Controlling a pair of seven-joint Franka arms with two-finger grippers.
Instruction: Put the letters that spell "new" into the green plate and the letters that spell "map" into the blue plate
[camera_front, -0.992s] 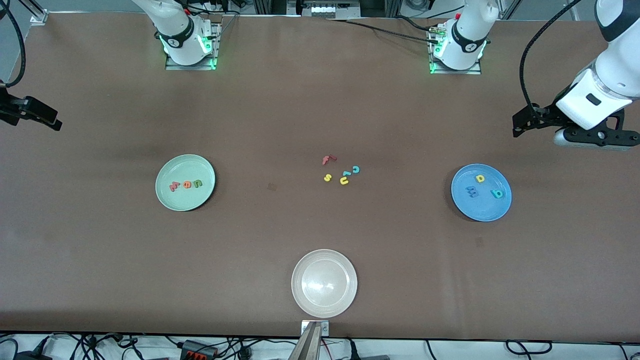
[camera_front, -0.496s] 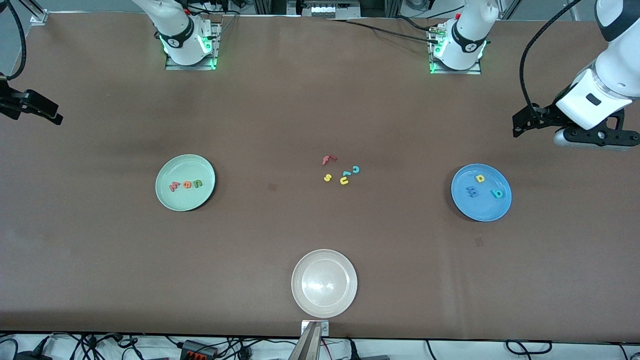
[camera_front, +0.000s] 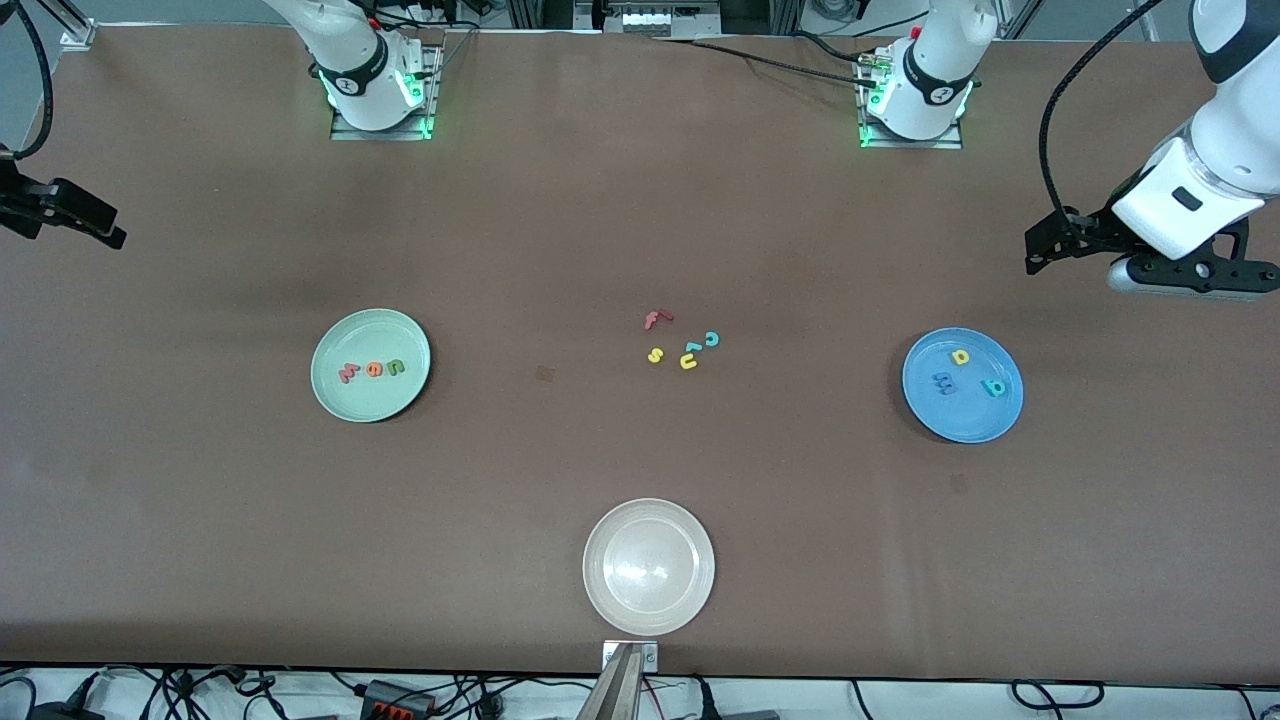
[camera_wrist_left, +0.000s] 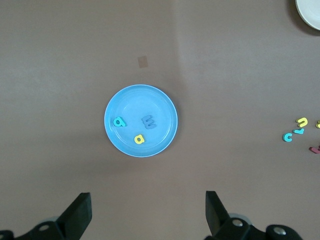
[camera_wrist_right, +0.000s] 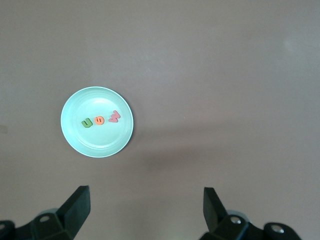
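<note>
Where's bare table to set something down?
Between the green plate and the loose letters; between those letters and the blue plate; either side of the beige-white plate. Crowded only at the letter cluster mid-table.

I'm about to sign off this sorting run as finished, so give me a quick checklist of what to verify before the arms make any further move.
1. Olive-green n, orange e and pinkish-red w foam letters lie inside the round pale green plate: ok.
2. Blue m, yellow a and teal p foam letters lie inside the round blue plate: ok.
3. Spare letters, among them the red f and yellow s, lie on the brown table between the plates: ok.
4. Round beige-white plate holds no letter: ok.
5. Left gripper open, empty, high over the table by the blue plate: ok.
6. Right gripper open, empty, at the table's other end: ok.
</note>
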